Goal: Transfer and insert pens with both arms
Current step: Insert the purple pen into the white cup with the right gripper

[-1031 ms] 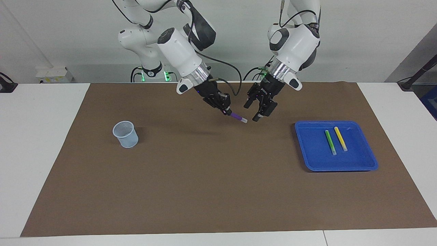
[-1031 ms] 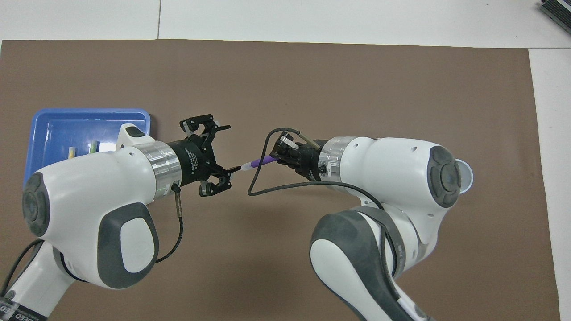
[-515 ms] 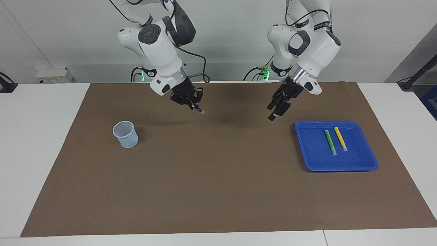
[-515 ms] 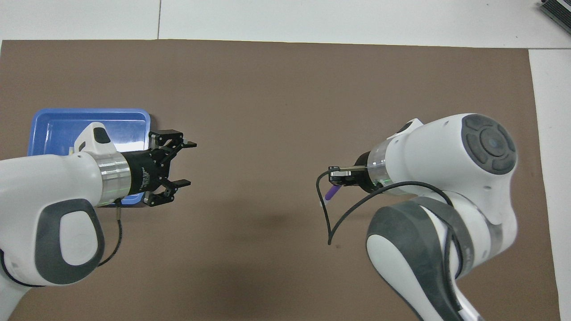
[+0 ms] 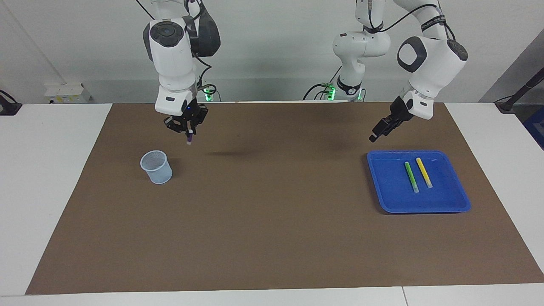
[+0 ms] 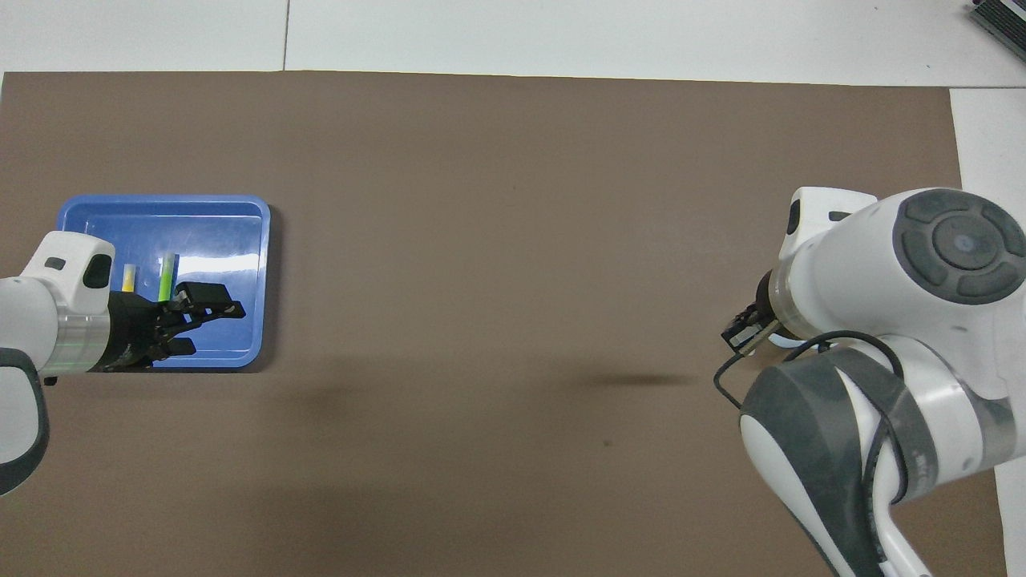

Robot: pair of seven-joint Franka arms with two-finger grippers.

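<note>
Fingers of my right gripper (image 5: 187, 137) pinch the purple pen (image 5: 188, 139), pointing down, above the mat beside the cup (image 5: 157, 167). My left gripper (image 5: 382, 128) hangs open by the tray (image 5: 450, 203), where green pen (image 5: 411, 177) and yellow pen (image 5: 423, 172) lie.

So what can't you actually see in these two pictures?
- Cup: hidden in the overhead view under the right arm.
- Purple pen: only its tip shows below the right gripper in the facing view; unseen overhead.
- Green pen and yellow pen: their nearer ends are covered overhead by the left gripper.
</note>
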